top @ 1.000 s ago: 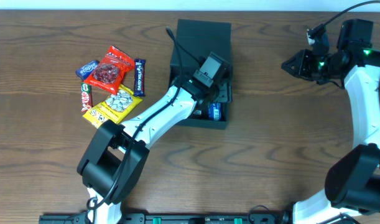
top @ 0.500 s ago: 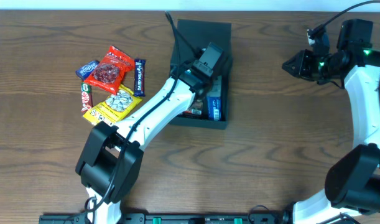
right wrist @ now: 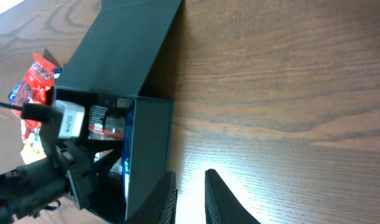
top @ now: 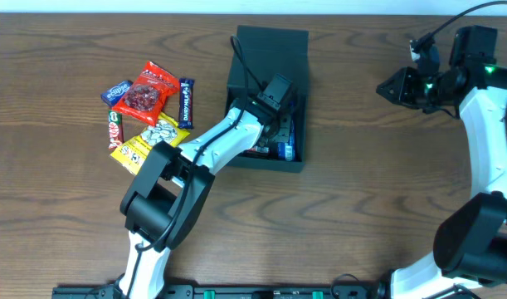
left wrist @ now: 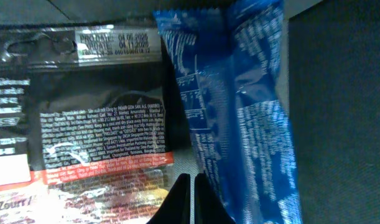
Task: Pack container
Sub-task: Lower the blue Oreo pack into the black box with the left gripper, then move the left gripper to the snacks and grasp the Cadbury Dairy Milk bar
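Observation:
The container (top: 268,48) is a dark square box lying open at the table's middle, its lid flap folded back. My left gripper (top: 275,129) reaches down inside it. In the left wrist view that gripper (left wrist: 193,185) is shut with nothing between its fingers. It hovers just over a blue packet (left wrist: 239,106) and a clear packet with a red band (left wrist: 84,124). The blue packet (top: 286,150) lies along the box's right wall. My right gripper (top: 387,85) hangs at the far right, well away from the box. Its fingers (right wrist: 217,194) stand slightly apart over bare wood, holding nothing.
A heap of snacks lies left of the box: a red packet (top: 145,93), a yellow packet (top: 152,143), a dark blue bar (top: 185,101), a small blue packet (top: 116,90) and a red bar (top: 114,126). Bare wood separates the box from the right arm.
My left gripper has shut on nothing inside the box, and its wrist has shifted down. The right arm has not moved.

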### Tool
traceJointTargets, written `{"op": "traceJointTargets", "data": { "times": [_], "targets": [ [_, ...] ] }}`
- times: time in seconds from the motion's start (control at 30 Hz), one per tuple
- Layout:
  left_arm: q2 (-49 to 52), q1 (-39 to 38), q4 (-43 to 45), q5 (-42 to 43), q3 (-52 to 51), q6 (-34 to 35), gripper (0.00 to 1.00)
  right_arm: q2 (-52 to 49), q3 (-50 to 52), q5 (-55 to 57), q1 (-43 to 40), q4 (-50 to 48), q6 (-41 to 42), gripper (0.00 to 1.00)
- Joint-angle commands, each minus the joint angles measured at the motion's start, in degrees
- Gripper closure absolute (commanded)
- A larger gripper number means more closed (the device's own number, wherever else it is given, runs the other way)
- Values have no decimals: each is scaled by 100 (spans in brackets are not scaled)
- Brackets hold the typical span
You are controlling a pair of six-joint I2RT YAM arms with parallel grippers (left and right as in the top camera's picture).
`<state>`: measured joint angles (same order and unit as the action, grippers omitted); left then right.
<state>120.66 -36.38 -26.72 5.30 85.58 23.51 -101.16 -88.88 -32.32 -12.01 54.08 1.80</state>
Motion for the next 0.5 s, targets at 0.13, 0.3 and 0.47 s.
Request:
{"op": "traceJointTargets", "data": {
  "times": [0.13, 0.3, 0.47],
  "targets": [
    [116, -7, 256, 409, -24, -658, 95, 35, -35, -2, 20, 31, -170, 84],
    [118, -7, 319, 616, -24, -1038, 94, 35, -35, -2, 20, 48, -170, 84],
    [111, -4, 313, 616, -20, -1110, 94, 35, -35, -2, 20, 61, -170, 84]
  ]
}}
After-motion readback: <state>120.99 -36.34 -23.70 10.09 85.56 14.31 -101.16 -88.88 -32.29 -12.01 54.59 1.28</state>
